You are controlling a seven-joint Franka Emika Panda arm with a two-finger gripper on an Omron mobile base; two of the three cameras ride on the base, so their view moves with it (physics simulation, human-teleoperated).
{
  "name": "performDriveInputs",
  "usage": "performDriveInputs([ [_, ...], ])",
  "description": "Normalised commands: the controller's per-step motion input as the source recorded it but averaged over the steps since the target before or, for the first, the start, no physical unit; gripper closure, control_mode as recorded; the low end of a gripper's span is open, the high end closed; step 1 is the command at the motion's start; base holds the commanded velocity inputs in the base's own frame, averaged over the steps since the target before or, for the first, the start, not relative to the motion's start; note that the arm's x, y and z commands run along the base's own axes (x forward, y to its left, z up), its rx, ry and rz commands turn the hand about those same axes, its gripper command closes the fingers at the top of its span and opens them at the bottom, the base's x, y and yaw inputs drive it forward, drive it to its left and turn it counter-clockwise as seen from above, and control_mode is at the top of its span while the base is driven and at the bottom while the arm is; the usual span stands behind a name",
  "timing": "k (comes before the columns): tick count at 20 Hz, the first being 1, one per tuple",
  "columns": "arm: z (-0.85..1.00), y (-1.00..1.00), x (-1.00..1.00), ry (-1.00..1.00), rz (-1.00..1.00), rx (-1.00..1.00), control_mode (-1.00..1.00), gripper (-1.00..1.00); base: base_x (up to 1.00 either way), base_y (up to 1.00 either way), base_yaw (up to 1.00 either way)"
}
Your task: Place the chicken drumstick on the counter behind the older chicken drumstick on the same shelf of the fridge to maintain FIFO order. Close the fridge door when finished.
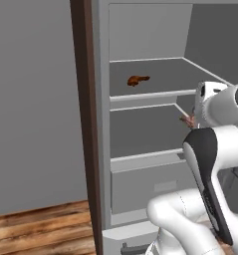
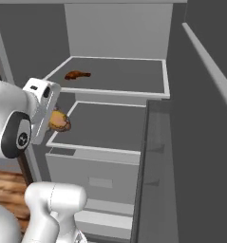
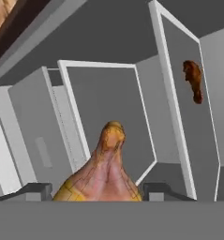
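Already we have the tool pinching the light, stiff, slightly greasy chicken drumstick at its meaty end, below the older chicken drumstick on its shelf.

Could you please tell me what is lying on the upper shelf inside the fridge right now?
One reddish-brown drumstick lies on the upper shelf, toward its left side. The shelf's right end is hidden behind the arm in the left base view.

Red-brown older chicken drumstick, grey fridge, white-edged shelf
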Motion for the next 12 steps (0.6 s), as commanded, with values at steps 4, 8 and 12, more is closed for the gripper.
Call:
performDriveInputs([
  [4, 0.96, 0.00, 0.62, -0.38, 0.02, -0.11, -1.00, 1.00, 0.00, 0.00, 0.00],
  [8, 0.67, 0.00, 0.77, -0.28, 0.04, -0.06, -1.00, 1.00, 0.00, 0.00, 0.00],
  [12, 0.50, 0.00, 0.83, -0.10, 0.03, -0.01, -1.00, 1.00, 0.00, 0.00, 0.00],
])
